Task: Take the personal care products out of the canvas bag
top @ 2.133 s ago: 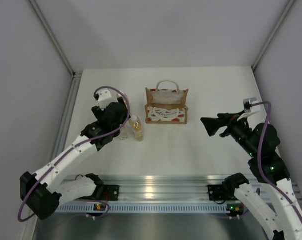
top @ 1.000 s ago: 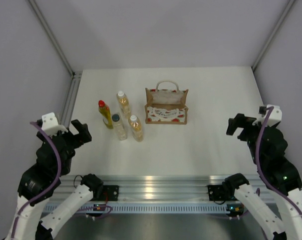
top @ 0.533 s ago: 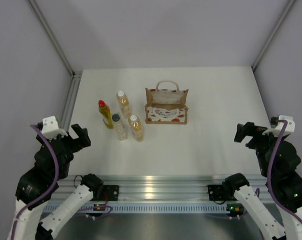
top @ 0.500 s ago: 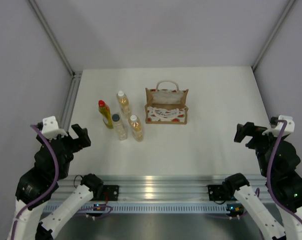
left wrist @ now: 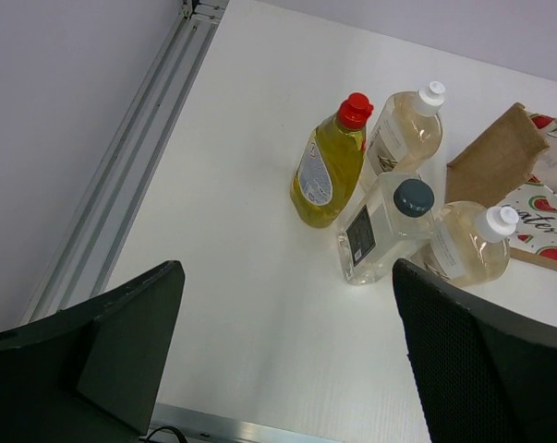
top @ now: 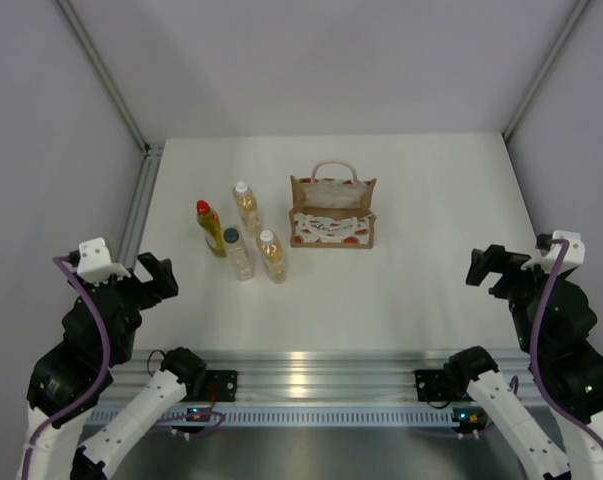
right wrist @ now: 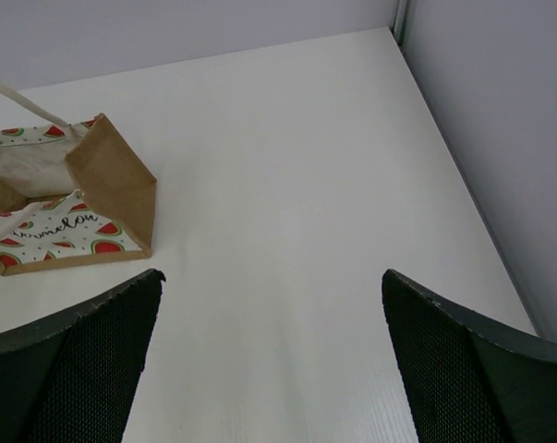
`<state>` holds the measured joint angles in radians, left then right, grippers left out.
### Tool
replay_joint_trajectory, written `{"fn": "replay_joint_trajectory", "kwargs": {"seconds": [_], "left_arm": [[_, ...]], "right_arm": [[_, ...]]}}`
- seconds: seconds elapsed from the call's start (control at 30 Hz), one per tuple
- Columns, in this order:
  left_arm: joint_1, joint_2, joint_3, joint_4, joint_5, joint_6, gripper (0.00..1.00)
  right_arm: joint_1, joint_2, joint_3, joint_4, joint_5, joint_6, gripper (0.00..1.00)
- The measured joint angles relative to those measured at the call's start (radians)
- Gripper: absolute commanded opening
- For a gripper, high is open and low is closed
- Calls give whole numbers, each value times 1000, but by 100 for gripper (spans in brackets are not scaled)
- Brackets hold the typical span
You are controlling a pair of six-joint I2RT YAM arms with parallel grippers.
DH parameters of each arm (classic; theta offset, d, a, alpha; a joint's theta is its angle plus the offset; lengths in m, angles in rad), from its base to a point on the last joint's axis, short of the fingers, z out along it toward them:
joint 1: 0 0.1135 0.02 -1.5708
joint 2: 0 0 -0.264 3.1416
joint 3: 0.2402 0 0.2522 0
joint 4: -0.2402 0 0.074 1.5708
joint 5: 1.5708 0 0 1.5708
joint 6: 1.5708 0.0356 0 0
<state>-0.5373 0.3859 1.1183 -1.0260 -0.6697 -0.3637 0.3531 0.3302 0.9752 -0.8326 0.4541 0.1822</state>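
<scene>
Several bottles stand upright on the table left of the canvas bag (top: pixel 332 212): a yellow one with a red top (top: pixel 210 229), two amber ones with white caps (top: pixel 246 208) (top: pixel 271 256), and a pale one with a dark cap (top: pixel 238 254). They also show in the left wrist view: yellow (left wrist: pixel 329 163), amber (left wrist: pixel 403 134) (left wrist: pixel 465 247), pale (left wrist: pixel 381 229). The bag (right wrist: pixel 66 198) stands open with its watermelon print facing front. My left gripper (top: pixel 153 277) is open and empty at the near left. My right gripper (top: pixel 487 265) is open and empty at the near right.
A metal rail (top: pixel 131 225) runs along the table's left edge. Grey walls close in both sides and the back. An aluminium beam (top: pixel 311 375) with the arm bases lies along the near edge.
Both arms have pulled back from the middle to the near corners. The left gripper has left the bottles standing in a group. In the last half second little has moved.
</scene>
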Motion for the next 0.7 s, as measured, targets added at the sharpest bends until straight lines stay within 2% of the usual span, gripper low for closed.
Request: {"fn": "replay_joint_trajectory", "kwargs": {"seconds": [0.7], "left_arm": [[0,0,0,0,0,0,99]], "right_arm": [[0,44,0,0,-116,-69,99]]}}
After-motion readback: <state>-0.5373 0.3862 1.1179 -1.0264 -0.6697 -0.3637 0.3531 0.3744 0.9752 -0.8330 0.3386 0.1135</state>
